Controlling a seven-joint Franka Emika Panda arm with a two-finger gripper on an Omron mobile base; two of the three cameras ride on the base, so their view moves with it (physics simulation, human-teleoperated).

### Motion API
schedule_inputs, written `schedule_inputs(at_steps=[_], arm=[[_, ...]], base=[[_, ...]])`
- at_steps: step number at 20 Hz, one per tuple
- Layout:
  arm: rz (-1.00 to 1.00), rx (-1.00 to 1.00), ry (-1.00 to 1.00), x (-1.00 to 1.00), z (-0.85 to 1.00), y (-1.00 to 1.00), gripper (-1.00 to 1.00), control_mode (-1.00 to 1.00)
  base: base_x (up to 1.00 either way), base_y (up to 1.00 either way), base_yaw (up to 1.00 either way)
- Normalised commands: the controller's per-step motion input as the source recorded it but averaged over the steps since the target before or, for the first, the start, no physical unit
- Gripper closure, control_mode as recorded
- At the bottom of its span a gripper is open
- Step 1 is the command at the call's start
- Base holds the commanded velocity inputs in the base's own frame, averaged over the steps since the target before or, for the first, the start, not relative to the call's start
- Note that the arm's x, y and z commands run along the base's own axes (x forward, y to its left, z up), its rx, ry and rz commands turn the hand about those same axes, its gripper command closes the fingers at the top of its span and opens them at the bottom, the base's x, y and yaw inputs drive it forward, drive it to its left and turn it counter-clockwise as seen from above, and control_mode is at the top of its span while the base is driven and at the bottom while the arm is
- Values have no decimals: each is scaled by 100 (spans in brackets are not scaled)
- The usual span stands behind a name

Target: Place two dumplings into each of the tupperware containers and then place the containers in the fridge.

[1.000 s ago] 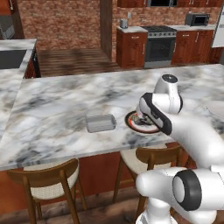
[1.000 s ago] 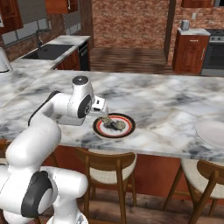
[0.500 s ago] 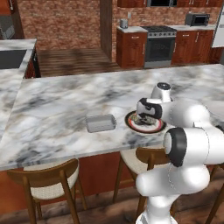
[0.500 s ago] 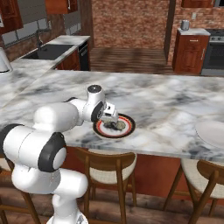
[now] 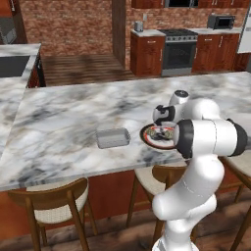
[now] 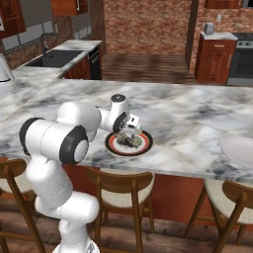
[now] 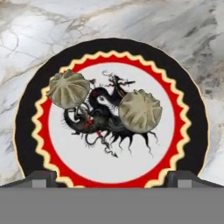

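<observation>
While the arm folds low over the marble counter (image 5: 63, 122), its gripper (image 7: 111, 177) hangs directly above the round plate (image 7: 26, 131), jaws spread as wide as they go and holding nothing. The two dark fingertips (image 7: 41, 178) stand well apart at the near rim of the plate, one to each side, with bare plate between them.

On the plate, which has a black outer band, a red scalloped ring and a white centre with a dark dragon drawing, two dumplings show from the hand camera. One dumpling (image 7: 68, 89) lies on the white centre against the red ring; the other dumpling (image 7: 140, 110) lies nearer the middle of the plate, partly over the drawing. They are apart from each other, and neither touches the fingertips. Both are pleated, rounded and tan-olive.

From the left base camera, the plate (image 5: 147, 139) sits near the counter's front edge, partly behind the arm's elbow. One grey tupperware container (image 5: 112, 138) lies just beside the plate on the counter, apart from it, and I cannot tell its contents.

From the right base camera, the gripper (image 6: 132, 129) sits over the plate (image 6: 112, 146), with mottled lumps visible on it. Wooden stools (image 6: 121, 190) stand below the plate's side of the counter.
</observation>
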Motion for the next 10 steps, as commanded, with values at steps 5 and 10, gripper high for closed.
schedule_inputs(at_steps=[5,10], arm=[[-1,1,10,14,-20,-27,-100,-100],[0,0,2,8,-42,-8,-100,-100]], base=[[0,0,0],[0,0,0]])
